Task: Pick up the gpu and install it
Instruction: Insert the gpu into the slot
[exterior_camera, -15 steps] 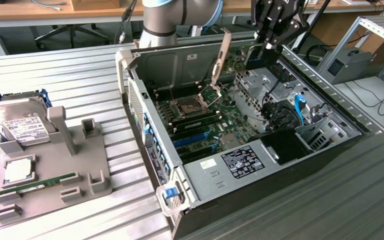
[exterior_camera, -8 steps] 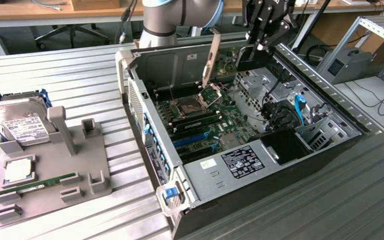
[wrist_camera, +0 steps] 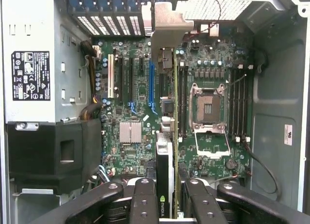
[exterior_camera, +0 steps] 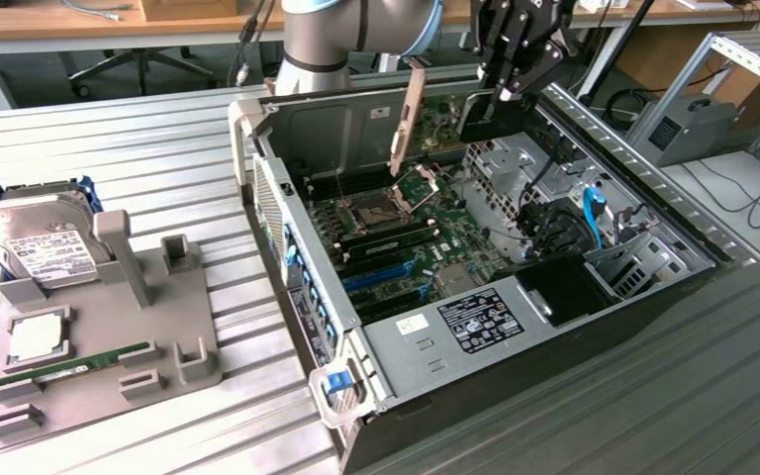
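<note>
Ribbed metal tabletop (exterior_camera: 155, 148) carries an open computer case (exterior_camera: 644, 287) lying on its side, with its motherboard (exterior_camera: 394, 237) facing up. Above the far end of the case, the gripper (exterior_camera: 505, 94) hangs with its fingers (wrist_camera: 144, 202) closed narrowly on the gpu (exterior_camera: 415, 109), one pad on each face of the card. The gpu is in the air, standing on edge over the motherboard and clear of the slots.

It is a thin, flat card. In the exterior view, a long, narrow silver-beige bracket runs down the end farthest from the gripper. From the wrist view, the gpu (wrist_camera: 163, 175) shows edge-on, a dark strip with a small green logo near the fingers and the pale bracket at its far end.

At the exterior view's left, a grey holder (exterior_camera: 155, 327) on the table holds a hard drive (exterior_camera: 37, 237) and a RAM stick (exterior_camera: 70, 364).
</note>
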`<state>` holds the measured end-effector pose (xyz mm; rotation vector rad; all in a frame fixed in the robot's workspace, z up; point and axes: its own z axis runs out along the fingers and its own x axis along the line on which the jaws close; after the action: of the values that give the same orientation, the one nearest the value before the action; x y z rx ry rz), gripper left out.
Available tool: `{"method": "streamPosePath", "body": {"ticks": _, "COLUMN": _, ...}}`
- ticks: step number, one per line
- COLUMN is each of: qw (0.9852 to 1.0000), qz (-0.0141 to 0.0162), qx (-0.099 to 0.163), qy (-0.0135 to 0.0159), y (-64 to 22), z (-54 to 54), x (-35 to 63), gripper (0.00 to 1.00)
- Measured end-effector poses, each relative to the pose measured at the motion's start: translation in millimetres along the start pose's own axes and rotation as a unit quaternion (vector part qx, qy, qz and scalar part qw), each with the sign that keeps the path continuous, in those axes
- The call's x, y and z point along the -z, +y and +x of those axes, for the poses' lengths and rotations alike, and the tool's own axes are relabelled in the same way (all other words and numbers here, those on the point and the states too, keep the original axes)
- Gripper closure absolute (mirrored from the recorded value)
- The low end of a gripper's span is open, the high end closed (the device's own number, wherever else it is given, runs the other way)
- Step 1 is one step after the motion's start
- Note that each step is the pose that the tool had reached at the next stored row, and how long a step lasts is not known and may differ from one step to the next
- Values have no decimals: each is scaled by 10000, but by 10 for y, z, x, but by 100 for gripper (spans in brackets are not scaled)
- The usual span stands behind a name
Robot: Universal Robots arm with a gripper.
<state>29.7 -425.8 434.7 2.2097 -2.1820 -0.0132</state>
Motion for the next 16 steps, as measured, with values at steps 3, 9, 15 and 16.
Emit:
{"method": "streamPosePath", "body": {"ticks": 3, "qw": 10000, "qz": 0, "qx": -13, "qy": 0, "y": 23, "z": 0, "x": -8, "gripper": 73}}
{"method": "streamPosePath", "body": {"ticks": 9, "qw": 10000, "qz": -1, "qx": -66, "qy": -1, "y": 55, "z": -2, "x": -72, "gripper": 73}}
{"method": "streamPosePath", "body": {"ticks": 15, "qw": 10000, "qz": -1, "qx": -74, "qy": -2, "y": 55, "z": -2, "x": -75, "gripper": 73}}
{"method": "streamPosePath", "body": {"ticks": 16, "qw": 10000, "qz": -1, "qx": -74, "qy": -2, "y": 55, "z": -2, "x": -75, "gripper": 73}}
